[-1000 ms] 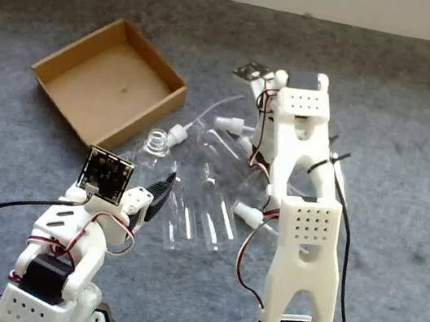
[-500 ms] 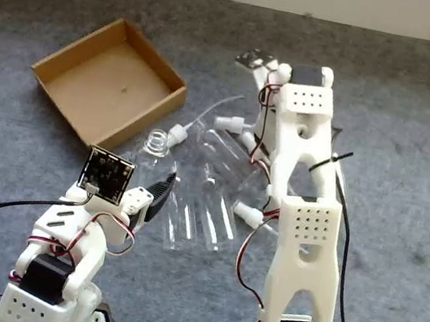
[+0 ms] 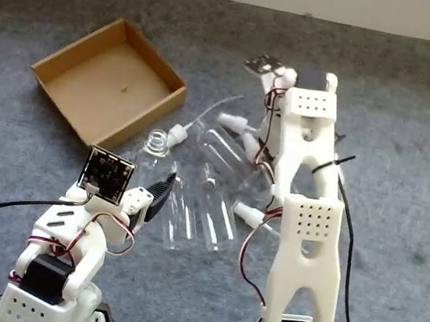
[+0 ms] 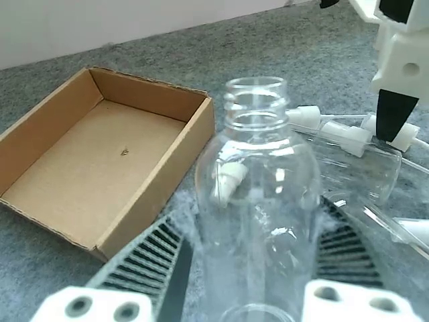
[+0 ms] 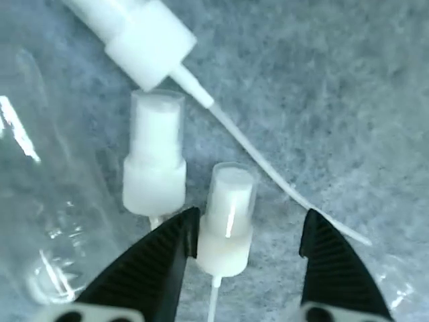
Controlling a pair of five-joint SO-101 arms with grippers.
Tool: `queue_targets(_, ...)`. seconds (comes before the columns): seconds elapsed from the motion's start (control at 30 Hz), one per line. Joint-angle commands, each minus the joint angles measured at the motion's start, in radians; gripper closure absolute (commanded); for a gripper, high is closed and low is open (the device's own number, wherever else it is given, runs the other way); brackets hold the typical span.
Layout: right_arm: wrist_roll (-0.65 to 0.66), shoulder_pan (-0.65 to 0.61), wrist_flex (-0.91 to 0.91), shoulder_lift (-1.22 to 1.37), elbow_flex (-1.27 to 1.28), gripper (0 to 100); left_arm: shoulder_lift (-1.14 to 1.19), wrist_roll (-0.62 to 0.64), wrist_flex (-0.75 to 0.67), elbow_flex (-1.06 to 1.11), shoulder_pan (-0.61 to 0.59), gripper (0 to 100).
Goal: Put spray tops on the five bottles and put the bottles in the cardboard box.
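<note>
The spray top (image 5: 228, 215) you're going for is lying on the surface (image 3: 406, 201), sitting between the jaws of the right tool (image 5: 249, 227), which are standing apart and not yet touching it. A second spray top (image 5: 154, 161) is lying just beside it, so you're wanting to close slowly and keep the near jaw from catching that neighbour or the thin dip tube (image 5: 255, 154) running past. I'd be squeezing on the collar rather than the clear cap, so it's not popping off. Meanwhile the left tool (image 4: 251, 258) looks clamped on a clear bottle (image 4: 258, 194), its threaded neck open and no top on, close to the corner of the cardboard box (image 4: 161, 181), which has nothing in it. More bottles (image 3: 199, 208) are lying in a heap between the arms. Compared with a second ago, the right arm (image 3: 306, 209) is shifting a bit sideways and away from the box, lining up over the tops, while the left arm is staying put with its bottle.
</note>
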Motion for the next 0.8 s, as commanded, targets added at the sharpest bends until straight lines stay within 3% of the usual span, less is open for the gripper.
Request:
queue_targets(0.0, -0.015, 0.027, 0.022, -0.019, -0.058, 79.3, -0.013, 0.005, -0.021, -0.005, -0.001, 85)
queue_targets(0.27, -0.072, 0.027, 0.024, -0.022, -0.061, 79.3, -0.013, 0.005, -0.021, -0.005, -0.001, 85)
queue_targets(0.77, -0.038, -0.005, 0.024, -0.001, -0.048, 79.3, -0.013, 0.005, -0.021, -0.005, -0.001, 85)
